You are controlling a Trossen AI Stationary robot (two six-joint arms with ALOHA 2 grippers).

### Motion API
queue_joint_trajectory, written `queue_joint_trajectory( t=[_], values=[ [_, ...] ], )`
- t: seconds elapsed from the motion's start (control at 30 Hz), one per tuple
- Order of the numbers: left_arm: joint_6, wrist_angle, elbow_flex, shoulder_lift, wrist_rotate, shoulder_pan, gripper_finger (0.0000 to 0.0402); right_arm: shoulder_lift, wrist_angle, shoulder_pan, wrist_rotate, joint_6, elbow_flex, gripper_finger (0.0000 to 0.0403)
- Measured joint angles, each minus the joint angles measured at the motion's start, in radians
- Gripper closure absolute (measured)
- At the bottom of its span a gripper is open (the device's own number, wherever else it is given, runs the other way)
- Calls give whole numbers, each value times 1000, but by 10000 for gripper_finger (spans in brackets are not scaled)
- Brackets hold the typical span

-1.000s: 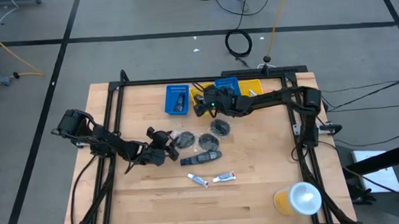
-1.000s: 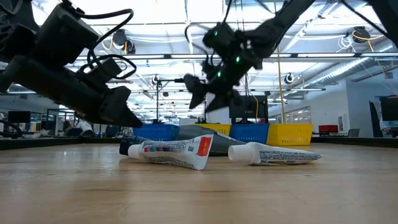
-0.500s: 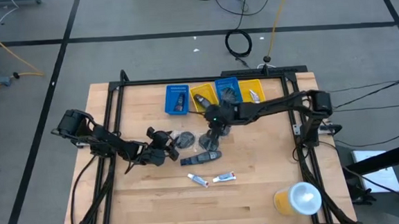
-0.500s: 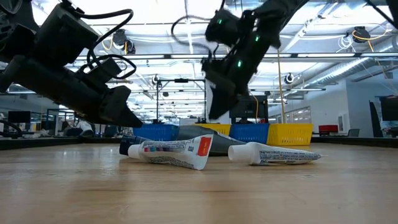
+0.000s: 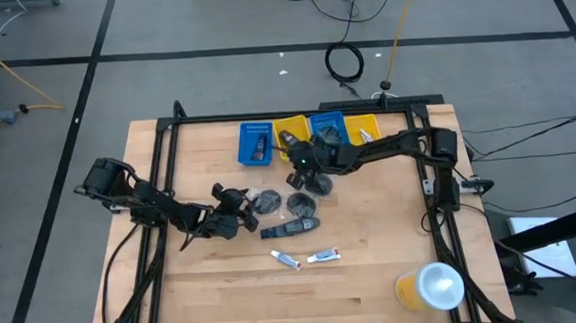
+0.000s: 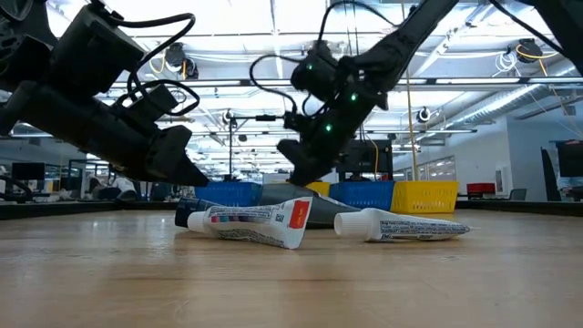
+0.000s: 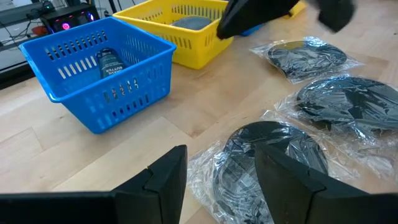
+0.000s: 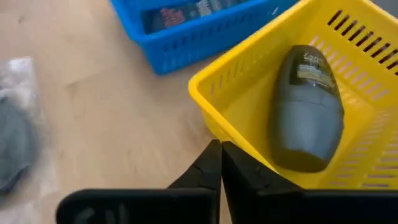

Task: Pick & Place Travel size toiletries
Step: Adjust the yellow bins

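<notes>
Right gripper [image 8: 219,163], fingers pressed together and empty, is positioned beside the yellow slotted plastic bin [image 8: 249,106] containing a dark grey oval bottle [image 8: 308,109]. Left gripper [image 7: 217,180], fingers spread wide, is held over a clear-wrapped round dark pouch [image 7: 267,158].

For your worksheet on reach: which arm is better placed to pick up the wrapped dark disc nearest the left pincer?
Left. Its open pincer already frames that disc; the right pincer, shut, sits by the yellow bin.

Slotted blue bin [image 7: 99,78] with a dark bottle [image 7: 110,61] inside, next to a slotted yellow bin [image 8: 348,124] holding a dark grey bottle [image 8: 308,112]. Black discs [image 7: 273,168] in clear crinkly plastic, white tubes [image 6: 250,223] with colourful print and a red patch, all on the light wood table [image 5: 196,297].
</notes>
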Motion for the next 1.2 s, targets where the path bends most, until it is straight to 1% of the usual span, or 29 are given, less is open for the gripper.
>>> queue_joint_trajectory(
  t=[0.13,0.27,0.33,0.4,0.47,0.53,0.67,0.73,0.77,0.83,1.0,1.2],
  values=[
    [0,0,0,0,0,0,215,5,62,-2,-26,1,1,398],
    [0,0,0,0,0,0,215,-23,55,22,-77,-30,1,397],
    [0,-1,0,0,0,0,215,-66,0,35,-75,-43,1,399],
    [0,-1,0,0,0,0,215,-119,-105,44,-62,-44,1,402],
    [0,-1,0,0,1,0,215,-178,-248,51,0,1,2,402],
    [-1,-2,0,0,1,0,215,-242,-440,50,102,79,1,402],
    [-5,-3,0,0,1,0,215,-362,-777,4,314,322,-10,402],
    [-6,-3,0,0,2,0,215,-417,-865,-40,383,436,-46,402],
    [-8,-2,0,0,2,0,215,-443,-886,-66,399,484,-73,402],
    [-8,-3,0,0,2,0,215,-488,-884,-124,402,544,-147,402],
    [-8,-1,0,0,2,0,215,-540,-726,-239,395,582,-332,403],
    [-8,-1,0,0,2,0,215,-541,-659,-287,430,647,-422,403]
  ],
)
